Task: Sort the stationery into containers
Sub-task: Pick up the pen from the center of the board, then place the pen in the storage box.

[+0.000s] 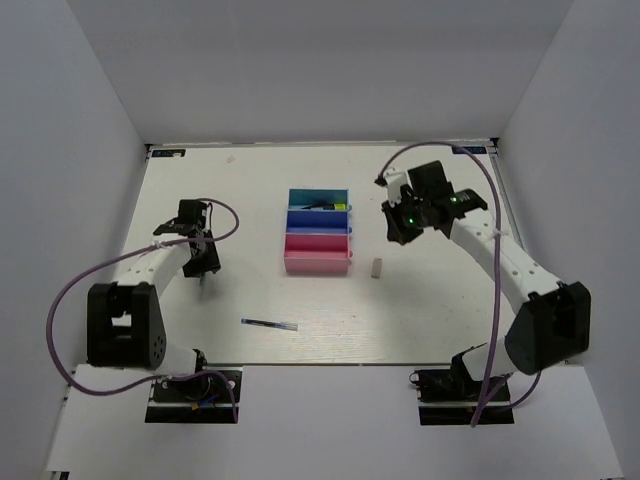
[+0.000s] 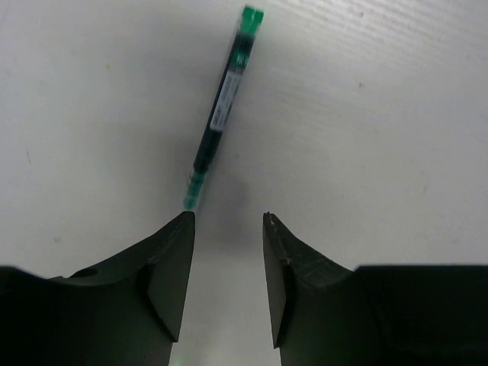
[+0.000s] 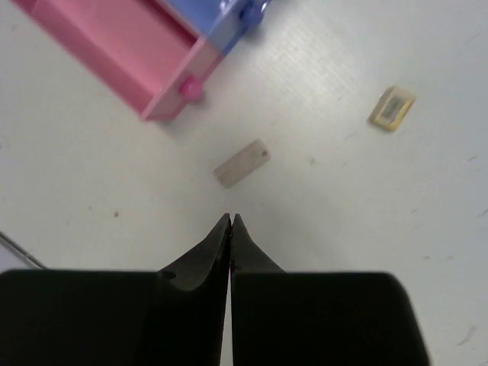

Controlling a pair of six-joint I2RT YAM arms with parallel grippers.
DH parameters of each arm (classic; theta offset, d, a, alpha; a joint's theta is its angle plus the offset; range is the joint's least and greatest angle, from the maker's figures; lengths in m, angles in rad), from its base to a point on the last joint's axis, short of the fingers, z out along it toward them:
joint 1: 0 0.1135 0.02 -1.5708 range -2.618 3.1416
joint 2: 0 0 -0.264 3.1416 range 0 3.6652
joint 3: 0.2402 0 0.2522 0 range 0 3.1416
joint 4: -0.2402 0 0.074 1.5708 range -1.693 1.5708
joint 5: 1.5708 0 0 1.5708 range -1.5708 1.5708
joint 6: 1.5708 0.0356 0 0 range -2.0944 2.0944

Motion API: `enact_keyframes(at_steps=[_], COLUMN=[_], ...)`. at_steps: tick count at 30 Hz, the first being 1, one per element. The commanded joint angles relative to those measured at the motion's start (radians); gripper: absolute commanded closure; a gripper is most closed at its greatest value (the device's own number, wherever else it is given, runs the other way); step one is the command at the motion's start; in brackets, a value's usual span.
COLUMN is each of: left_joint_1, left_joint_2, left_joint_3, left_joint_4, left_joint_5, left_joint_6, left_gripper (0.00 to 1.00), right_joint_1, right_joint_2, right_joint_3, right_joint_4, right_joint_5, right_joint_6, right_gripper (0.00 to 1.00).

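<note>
A yellow highlighter (image 1: 338,207) is in the teal bin (image 1: 296,199). The green highlighter (image 2: 221,110), pen (image 1: 268,323) and eraser (image 3: 241,163) wait on the bench (image 1: 450,320). The left gripper (image 2: 227,217) is partly open; the right gripper (image 3: 230,219) is closed and empty.

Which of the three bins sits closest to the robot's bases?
The pink bin, at the near end of the row. The blue bin is in the middle, and the teal bin is farthest away.

The bins (image 1: 318,264) are teal, blue, pink; highlighter (image 2: 221,107) black-green; eraser (image 3: 242,162) beige.
</note>
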Motion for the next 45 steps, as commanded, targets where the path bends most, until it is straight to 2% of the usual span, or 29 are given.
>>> enact_keyframes(at_steps=[1, 4, 8, 13, 14, 15, 19, 23, 24, 26, 27, 28, 29, 30, 31, 32, 35, 37, 40, 45], left_joint_1=[0.003, 0.005, 0.008, 0.019, 0.023, 0.023, 0.03, 0.028, 0.025, 0.002, -0.015, -0.036, -0.047, -0.073, -0.104, -0.137, -0.228, -0.281, -0.323, -0.391], left_joint_2=[0.091, 0.171, 0.231, 0.285, 0.291, 0.292, 0.311, 0.294, 0.273, 0.23, 0.204, 0.175, 0.164, 0.136, 0.133, 0.131, 0.122, 0.139, 0.177, 0.231], left_joint_3=[0.072, 0.108, 0.145, 0.133, 0.126, 0.109, 0.078, 0.105, 0.118, 0.168, 0.208, 0.255, 0.28, 0.341, 0.365, 0.383, 0.432, 0.46, 0.507, 0.56], left_joint_4=[0.038, 0.05, 0.062, 0.094, 0.099, 0.116, 0.13, 0.108, 0.101, 0.064, 0.059, 0.029, 0.022, 0.024, 0.024, 0.022, 0.121, 0.134, 0.145, 0.261], left_joint_5=[-0.064, -0.086, -0.087, -0.069, -0.06, -0.052, -0.026, -0.017, 0.004, 0.028, 0.085, 0.104, 0.132, 0.234, 0.264, 0.323, 0.502, 0.632, 0.707, 0.776], left_joint_6=[0.07, 0.139, 0.206, 0.222, 0.219, 0.216, 0.203, 0.17, 0.151, 0.121, 0.108, 0.061, 0.044, 0.013, 0.004, 0.001, 0.096, 0.25, 0.46, 0.614], left_gripper=[0.48, 0.48, 0.48, 0.55, 0.58, 0.67, 0.86, 0.98, 0.99, 0.99, 0.99, 0.99, 0.99, 0.99, 0.99, 0.99, 0.99, 0.99, 0.99, 0.99], right_joint_1=[-0.02, -0.044, -0.07, -0.104, -0.106, -0.115, -0.144, -0.17, -0.173, -0.184, -0.185, -0.192, -0.195, -0.196, -0.199, -0.205, -0.212, -0.224, -0.233, -0.245], right_joint_2=[-0.11, -0.185, -0.242, -0.267, -0.271, -0.276, -0.28, -0.285, -0.285, -0.284, -0.28, -0.276, -0.273, -0.273, -0.268, -0.268, -0.271, -0.27, -0.274, -0.274], right_joint_3=[-0.125, -0.227, -0.279, -0.296, -0.297, -0.307, -0.314, -0.32, -0.325, -0.334, -0.337, -0.337, -0.337, -0.337, -0.34, -0.346, -0.354, -0.354, -0.36, -0.362], right_joint_4=[0.062, 0.072, 0.094, 0.095, 0.095, 0.098, 0.105, 0.114, 0.112, 0.118, 0.123, 0.12, 0.12, 0.12, 0.121, 0.12, 0.134, 0.138, 0.14, 0.141], right_joint_5=[-0.109, -0.149, -0.181, -0.224, -0.233, -0.239, -0.253, -0.269, -0.276, -0.287, -0.29, -0.301, -0.304, -0.307, -0.307, -0.307, -0.31, -0.313, -0.324, -0.327], right_joint_6=[0.061, 0.084, 0.111, 0.137, 0.14, 0.147, 0.151, 0.154, 0.154, 0.145, 0.141, 0.137, 0.136, 0.136, 0.137, 0.14, 0.144, 0.145, 0.147, 0.148], right_gripper=[0.98, 0.97, 0.97, 0.97, 0.97, 0.97, 0.97, 0.97, 0.96, 0.68, 0.56, 0.48, 0.48, 0.5, 0.56, 0.58, 0.58, 0.57, 0.57, 0.56])
